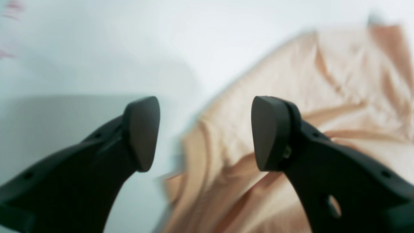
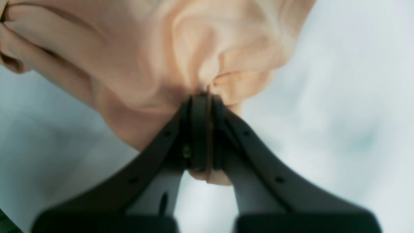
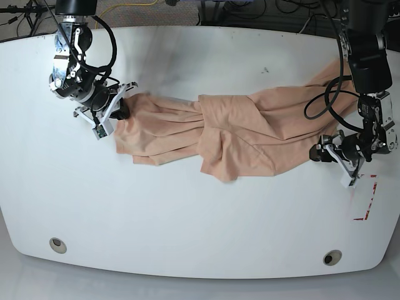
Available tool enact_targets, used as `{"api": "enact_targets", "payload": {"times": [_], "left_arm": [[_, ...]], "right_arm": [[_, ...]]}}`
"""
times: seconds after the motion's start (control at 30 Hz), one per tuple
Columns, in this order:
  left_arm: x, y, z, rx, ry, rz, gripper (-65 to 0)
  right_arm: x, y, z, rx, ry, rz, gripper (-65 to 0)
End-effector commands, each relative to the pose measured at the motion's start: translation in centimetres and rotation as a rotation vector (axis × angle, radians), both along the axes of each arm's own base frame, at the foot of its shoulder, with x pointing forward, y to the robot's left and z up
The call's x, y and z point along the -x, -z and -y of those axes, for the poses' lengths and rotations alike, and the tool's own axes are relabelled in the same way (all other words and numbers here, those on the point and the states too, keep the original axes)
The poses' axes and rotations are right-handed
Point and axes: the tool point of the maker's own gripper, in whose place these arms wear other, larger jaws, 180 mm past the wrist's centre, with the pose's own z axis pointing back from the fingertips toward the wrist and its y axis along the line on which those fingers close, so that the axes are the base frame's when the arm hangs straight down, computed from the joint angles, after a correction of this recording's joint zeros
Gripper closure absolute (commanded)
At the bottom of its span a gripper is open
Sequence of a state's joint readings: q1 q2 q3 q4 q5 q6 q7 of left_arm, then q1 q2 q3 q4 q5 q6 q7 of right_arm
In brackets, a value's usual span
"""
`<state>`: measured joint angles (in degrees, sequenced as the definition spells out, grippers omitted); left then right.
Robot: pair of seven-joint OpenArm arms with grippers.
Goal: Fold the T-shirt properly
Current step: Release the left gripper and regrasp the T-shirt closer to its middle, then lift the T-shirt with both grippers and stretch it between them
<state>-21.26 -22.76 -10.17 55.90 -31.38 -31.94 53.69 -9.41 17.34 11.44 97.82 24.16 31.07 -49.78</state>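
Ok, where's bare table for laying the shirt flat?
The widest bare stretch of the table lies below the T-shirt, down to the near edge. A narrower strip runs above it. The middle band is crowded: cloth spans from the right tool to the left tool.

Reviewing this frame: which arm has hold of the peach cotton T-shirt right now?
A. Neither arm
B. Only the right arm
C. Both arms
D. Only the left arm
B. The right pincer is shut on a bunched fold of the peach cotton T-shirt, while the left pincer stands wide open with nothing between its pads.
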Motion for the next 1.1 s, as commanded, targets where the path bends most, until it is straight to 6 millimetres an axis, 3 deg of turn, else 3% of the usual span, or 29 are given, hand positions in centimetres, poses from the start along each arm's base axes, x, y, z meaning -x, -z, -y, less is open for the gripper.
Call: {"api": "enact_targets", "payload": {"times": [0.0, 0.4, 0.6, 0.9, 1.07], "left_arm": [[-1.6, -1.5, -0.6, 0.002, -0.006, 0.048, -41.9], [-1.4, -0.5, 0.4, 0.026, -0.005, 0.038, -41.8], [-0.4, 0.9, 2.3, 0.015, 0.064, -0.026, -41.3], [1.6, 2.2, 4.7, 0.023, 0.206, -0.071, -28.2], [2.3, 2.8, 4.7, 0.02, 0.227, -0.09, -26.2]], "right_arm": [[-1.2, -1.4, 0.3, -0.003, 0.002, 0.055, 0.0], [-1.5, -1.7, 0.3, -0.004, 0.003, 0.063, 0.0], [-1.7, -1.8, 0.3, -0.004, 0.003, 0.069, 0.0], [-2.0, -2.1, 0.2, -0.006, 0.003, 0.078, 0.0], [-2.2, -2.1, -0.1, -0.02, 0.016, 0.083, 0.0]]}}
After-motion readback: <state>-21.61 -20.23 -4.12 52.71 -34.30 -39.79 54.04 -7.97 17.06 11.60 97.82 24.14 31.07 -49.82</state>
